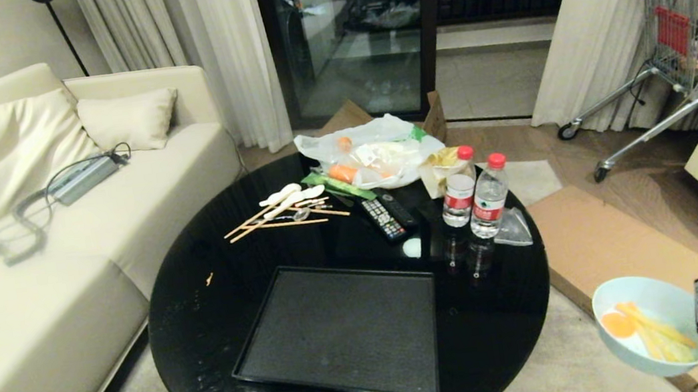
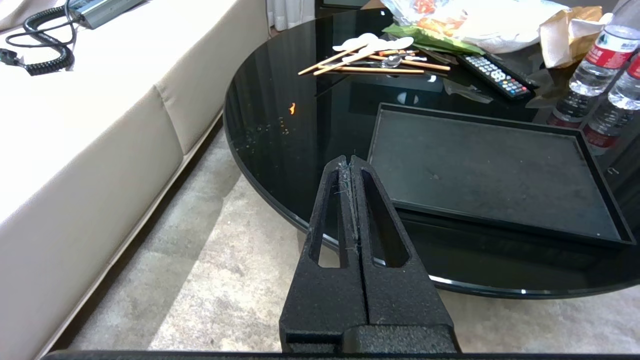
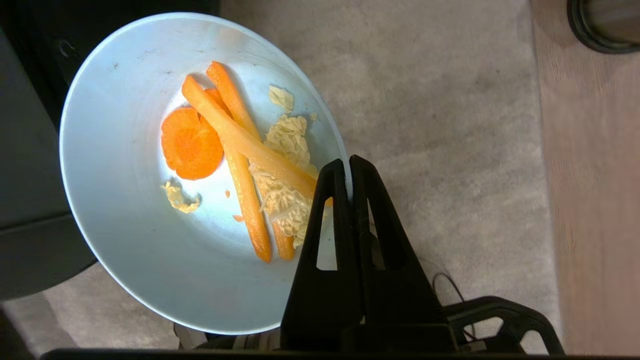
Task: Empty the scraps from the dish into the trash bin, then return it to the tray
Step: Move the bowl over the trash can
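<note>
The right gripper (image 3: pixel 350 167) is clamped on the rim of the dish (image 3: pixel 135 250), one finger inside the wall and one outside, pinched tight against the thin edge. The pale blue bowl extends away from the fingers, held off the table over the grey carpet (image 3: pixel 440 100), and it is close to level. Inside it, just beyond the inner finger, lie the scraps (image 3: pixel 240 150): long orange-yellow strips, a round orange slice on their far side, and some crinkled pale leaf bits touching the strips. Well away from this gripper, at a corner of the right wrist view, a dark ring with a shiny wall shows; it looks like the trash bin (image 3: pixel 607 25), mostly cut off by the frame.

In the head view the dish (image 1: pixel 656 324) hangs beyond the round black table (image 1: pixel 204 323), with the tray (image 1: pixel 340 332) bare on the tabletop, well apart from the bowl. Farther off stand two water bottles (image 1: pixel 477 196), a remote control (image 1: pixel 386 218), chopsticks and white spoons (image 1: pixel 286 207), and a plastic bag of food (image 1: pixel 377 152).

The left gripper (image 2: pixel 351 162) has its fingers pressed together, holding nothing, and hovers over the carpet just short of the table's near edge, with the tray (image 2: pixel 490 170) ahead of it and a cream sofa (image 2: pixel 100 125) to its side.
</note>
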`<state>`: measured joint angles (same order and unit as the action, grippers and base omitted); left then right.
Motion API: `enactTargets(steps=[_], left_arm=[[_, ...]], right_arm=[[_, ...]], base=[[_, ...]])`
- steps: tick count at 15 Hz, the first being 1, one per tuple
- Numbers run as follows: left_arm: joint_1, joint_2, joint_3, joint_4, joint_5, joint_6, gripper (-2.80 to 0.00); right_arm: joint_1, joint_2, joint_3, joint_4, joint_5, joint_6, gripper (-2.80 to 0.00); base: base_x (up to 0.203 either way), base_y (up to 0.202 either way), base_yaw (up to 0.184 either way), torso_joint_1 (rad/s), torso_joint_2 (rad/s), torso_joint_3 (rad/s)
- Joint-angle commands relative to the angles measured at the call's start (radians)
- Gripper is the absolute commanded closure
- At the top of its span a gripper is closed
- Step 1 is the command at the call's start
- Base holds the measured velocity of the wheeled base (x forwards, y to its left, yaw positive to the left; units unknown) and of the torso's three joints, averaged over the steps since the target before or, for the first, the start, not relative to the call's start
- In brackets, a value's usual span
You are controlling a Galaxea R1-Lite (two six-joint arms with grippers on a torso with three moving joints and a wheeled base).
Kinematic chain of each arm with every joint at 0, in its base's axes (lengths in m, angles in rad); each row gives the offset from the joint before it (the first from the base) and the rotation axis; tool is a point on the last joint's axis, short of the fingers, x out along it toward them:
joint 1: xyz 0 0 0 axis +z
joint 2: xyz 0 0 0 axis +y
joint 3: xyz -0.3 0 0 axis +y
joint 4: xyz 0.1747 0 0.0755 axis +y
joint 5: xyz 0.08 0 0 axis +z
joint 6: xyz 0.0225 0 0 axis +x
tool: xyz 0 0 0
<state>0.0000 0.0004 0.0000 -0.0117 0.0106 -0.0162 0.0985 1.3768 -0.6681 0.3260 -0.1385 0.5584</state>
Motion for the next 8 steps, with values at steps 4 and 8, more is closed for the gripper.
enactTargets(steps=[4,8], left_arm=[[0.0,0.0,0.0,-0.001,0.0,-0.001,0.0],[0.0,0.0,0.0,-0.001,0.0,-0.001,0.0]], right_arm=[[-0.003,-0.104,0.11,-0.088,-0.001,0.008,0.0],[-0.003,-0.137,0.127,-0.077,-0.003,0.006,0.0]], base=[[0.0,0.0,0.0,0.0,0.0,0.0],[0.0,0.0,0.0,0.0,0.0,0.0]])
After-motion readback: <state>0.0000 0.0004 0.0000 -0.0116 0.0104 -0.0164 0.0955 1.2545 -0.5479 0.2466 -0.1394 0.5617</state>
